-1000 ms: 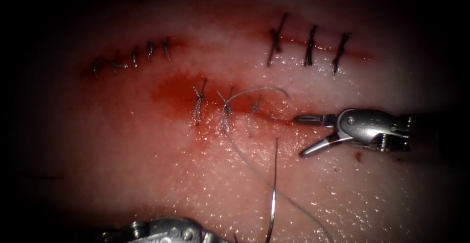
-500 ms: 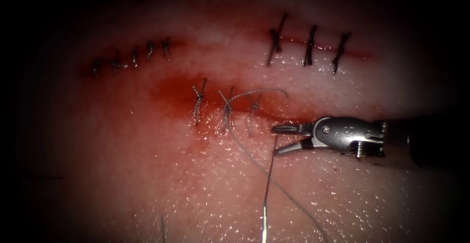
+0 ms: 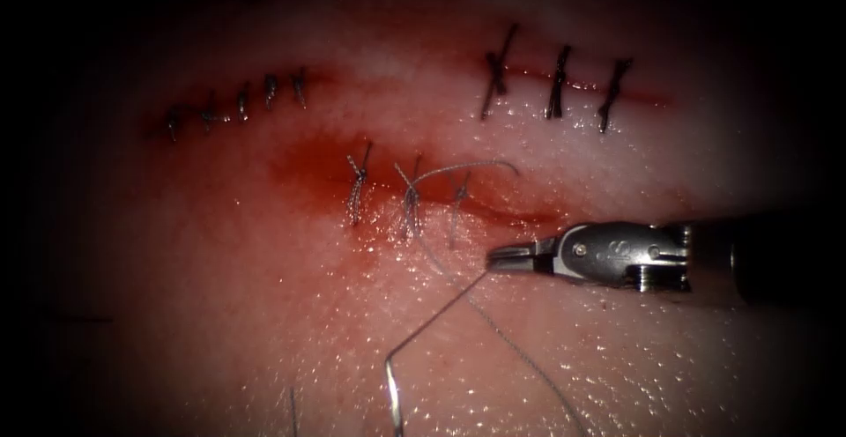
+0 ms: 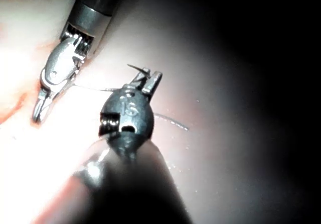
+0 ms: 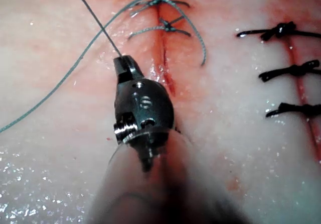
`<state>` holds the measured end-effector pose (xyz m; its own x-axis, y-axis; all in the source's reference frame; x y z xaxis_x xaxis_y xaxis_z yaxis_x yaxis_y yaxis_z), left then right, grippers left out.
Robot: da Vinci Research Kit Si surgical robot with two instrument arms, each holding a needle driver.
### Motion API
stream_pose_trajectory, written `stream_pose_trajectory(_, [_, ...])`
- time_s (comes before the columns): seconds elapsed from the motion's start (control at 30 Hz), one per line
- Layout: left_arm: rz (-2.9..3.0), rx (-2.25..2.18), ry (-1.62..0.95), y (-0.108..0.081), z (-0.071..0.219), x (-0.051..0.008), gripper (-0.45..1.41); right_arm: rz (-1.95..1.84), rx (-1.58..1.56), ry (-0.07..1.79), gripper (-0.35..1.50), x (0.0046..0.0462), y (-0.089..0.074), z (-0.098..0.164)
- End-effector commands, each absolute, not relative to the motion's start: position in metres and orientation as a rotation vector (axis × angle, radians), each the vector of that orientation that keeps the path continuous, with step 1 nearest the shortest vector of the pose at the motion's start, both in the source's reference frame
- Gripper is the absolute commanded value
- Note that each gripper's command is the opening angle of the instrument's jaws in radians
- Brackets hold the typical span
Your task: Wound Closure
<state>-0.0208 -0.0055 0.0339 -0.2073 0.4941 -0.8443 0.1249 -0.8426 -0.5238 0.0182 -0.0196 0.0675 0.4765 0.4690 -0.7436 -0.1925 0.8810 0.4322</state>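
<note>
Needle's thread end clenched in right pincer [image 3: 502, 257], just near the cut [image 3: 502, 212], free above tissue [image 3: 220, 296]; left pincer [image 4: 148, 81] grasps its other end.

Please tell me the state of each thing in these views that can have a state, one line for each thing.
right tool: shut on one end of the needle.
left tool: close to the needle; whether it holds it is unclear.
needle: out of the tissue, above it, below the cut.
thread: slack, looped over the cut.
cut: three stitches in, right part open.
</note>
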Motion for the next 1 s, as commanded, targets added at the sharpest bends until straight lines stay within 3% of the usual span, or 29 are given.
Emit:
stream_pose_trajectory(0.03, [2.152,-1.749,-0.704,-0.006,0.035,-0.0207,-0.45,0.409,0.359,1.005,-0.35,0.0200,-0.021,0.066])
stream_pose_trajectory(0.57, [2.276,-1.448,-0.479,-0.002,0.042,-0.0140,-0.45,0.372,0.528,1.082,-0.35,0.0317,-0.027,0.054])
stream_pose_trajectory(0.73, [2.292,-1.416,-0.468,-0.002,0.041,-0.0121,-0.45,0.354,0.473,1.106,-0.35,0.0325,-0.026,0.053])
stream_pose_trajectory(0.77, [2.303,-1.410,-0.458,-0.002,0.041,-0.0116,-0.45,0.352,0.437,1.109,-0.10,0.0322,-0.026,0.054])
stream_pose_trajectory(0.8, [2.302,-1.402,-0.453,-0.001,0.041,-0.0113,-0.45,0.351,0.410,1.106,0.32,0.0318,-0.025,0.054])
stream_pose_trajectory(0.87, [2.314,-1.386,-0.417,-0.001,0.041,-0.0105,-0.45,0.364,0.362,1.101,0.93,0.0308,-0.024,0.054])
stream_pose_trajectory(0.9, [2.317,-1.369,-0.403,-0.001,0.041,-0.0101,-0.45,0.372,0.346,1.103,1.04,0.0303,-0.023,0.055])
stream_pose_trajectory(1.0, [2.335,-1.320,-0.359,0.000,0.041,-0.0090,-0.45,0.373,0.301,1.105,1.09,0.0281,-0.022,0.055])
